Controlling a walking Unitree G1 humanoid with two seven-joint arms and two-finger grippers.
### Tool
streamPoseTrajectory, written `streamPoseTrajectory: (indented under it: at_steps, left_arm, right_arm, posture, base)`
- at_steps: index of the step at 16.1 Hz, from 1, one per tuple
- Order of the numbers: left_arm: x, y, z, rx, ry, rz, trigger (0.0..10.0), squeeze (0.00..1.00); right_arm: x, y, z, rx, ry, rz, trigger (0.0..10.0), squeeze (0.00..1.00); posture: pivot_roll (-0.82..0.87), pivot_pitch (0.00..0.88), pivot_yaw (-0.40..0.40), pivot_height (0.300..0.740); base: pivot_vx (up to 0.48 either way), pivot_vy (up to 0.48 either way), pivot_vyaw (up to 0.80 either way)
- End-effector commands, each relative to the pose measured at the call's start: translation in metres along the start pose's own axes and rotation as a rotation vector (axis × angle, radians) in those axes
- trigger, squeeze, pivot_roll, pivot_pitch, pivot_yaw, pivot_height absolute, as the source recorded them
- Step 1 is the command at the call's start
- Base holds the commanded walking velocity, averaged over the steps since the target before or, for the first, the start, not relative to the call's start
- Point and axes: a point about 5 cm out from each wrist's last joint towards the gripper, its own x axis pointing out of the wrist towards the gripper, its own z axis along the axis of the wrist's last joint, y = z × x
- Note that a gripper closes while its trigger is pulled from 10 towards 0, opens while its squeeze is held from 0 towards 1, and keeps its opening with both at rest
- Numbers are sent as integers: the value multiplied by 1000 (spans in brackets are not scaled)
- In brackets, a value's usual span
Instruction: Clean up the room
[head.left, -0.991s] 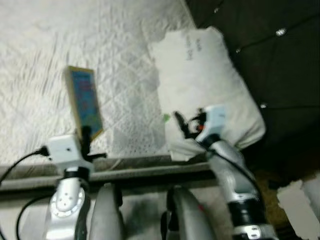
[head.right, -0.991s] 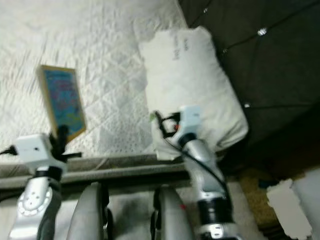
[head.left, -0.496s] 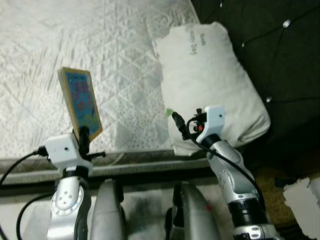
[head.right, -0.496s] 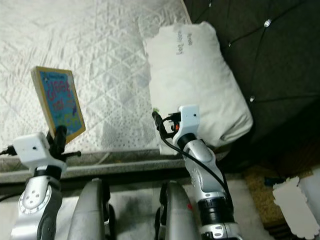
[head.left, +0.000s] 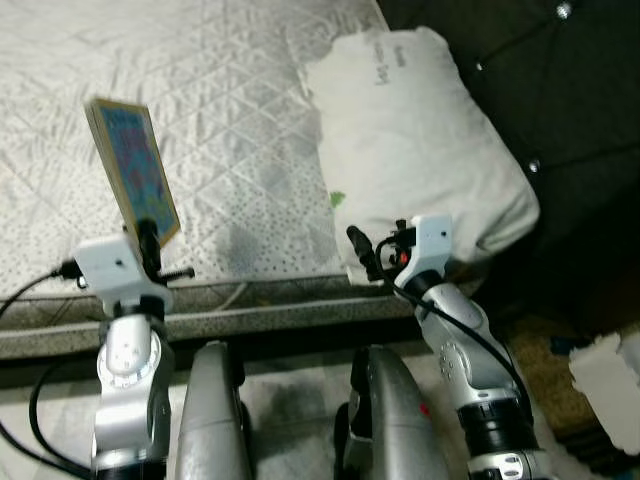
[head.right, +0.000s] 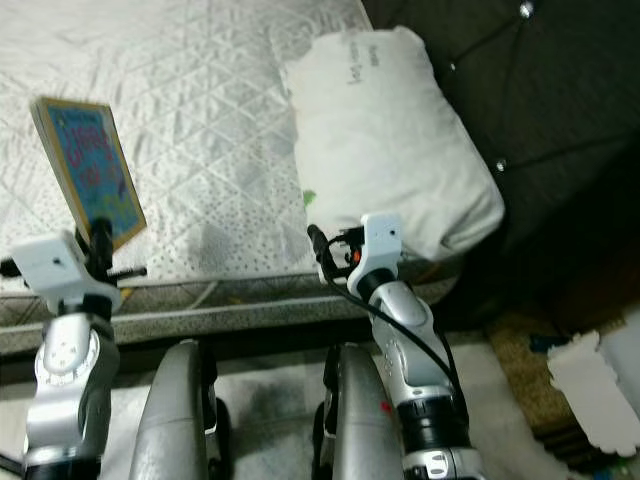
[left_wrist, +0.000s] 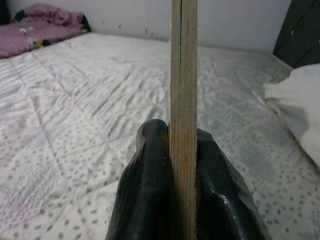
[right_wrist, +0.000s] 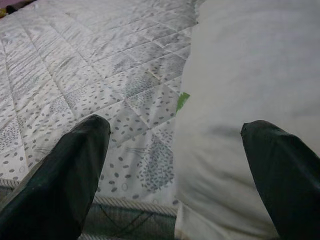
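Observation:
A thin book with a blue, colourful cover (head.left: 132, 167) stands upright above the near edge of the bed, and my left gripper (head.left: 149, 238) is shut on its lower edge. In the left wrist view the book's tan spine (left_wrist: 183, 100) runs straight up between the two black fingers (left_wrist: 150, 185). My right gripper (head.left: 362, 250) is open at the near edge of the bed, just before the near corner of the white pillow (head.left: 415, 140). The right wrist view has the wide-apart fingertips (right_wrist: 70, 170) with the pillow (right_wrist: 250, 75) between and beyond them.
The bed carries a white quilted cover (head.left: 200, 90) with grey dots, and its grey edge (head.left: 260, 305) runs across in front of me. A dark tufted headboard (head.left: 540, 80) stands to the right. White paper (head.left: 605, 375) lies on the floor at lower right. A purple cloth (left_wrist: 40, 15) lies on the bed's far side.
The view has shifted as my body moved. The left gripper holds the book a little further left and higher in the picture. The right gripper stays open by the pillow corner.

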Motion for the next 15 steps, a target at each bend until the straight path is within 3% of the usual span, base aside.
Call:
streamPoseTrajectory:
  at_steps: [1, 5, 6, 11, 15]
  left_arm:
    - [4, -1, 8, -8, -59, 3, 10000, 0]
    - [9, -3, 12, -25, -100, 24, 10000, 0]
    - [13, -3, 14, 21, -142, 13, 10000, 0]
    - [27, 2, 11, 36, -154, 18, 10000, 0]
    - [25, 1, 10, 34, -166, 8, 10000, 0]
  right_arm:
    - [-4, -3, 5, 20, -28, -1, 10000, 0]
    - [-4, -4, 5, -3, -18, -4, 10000, 0]
    - [-6, -7, 6, -10, -18, -14, 10000, 0]
    - [-16, -18, 10, -37, -29, -36, 10000, 0]
    - [-14, -16, 12, -82, -36, 3, 10000, 0]
  posture:
    - [-75, 193, -54, 571]
    - [-86, 200, -57, 546]
    - [-102, 206, -54, 546]
    - [-134, 221, -53, 546]
    - [-121, 223, -61, 546]
  base:
    - [0, 0, 0]
    - [0, 0, 0]
    - [0, 0, 0]
    - [0, 0, 0]
    - [0, 0, 200]
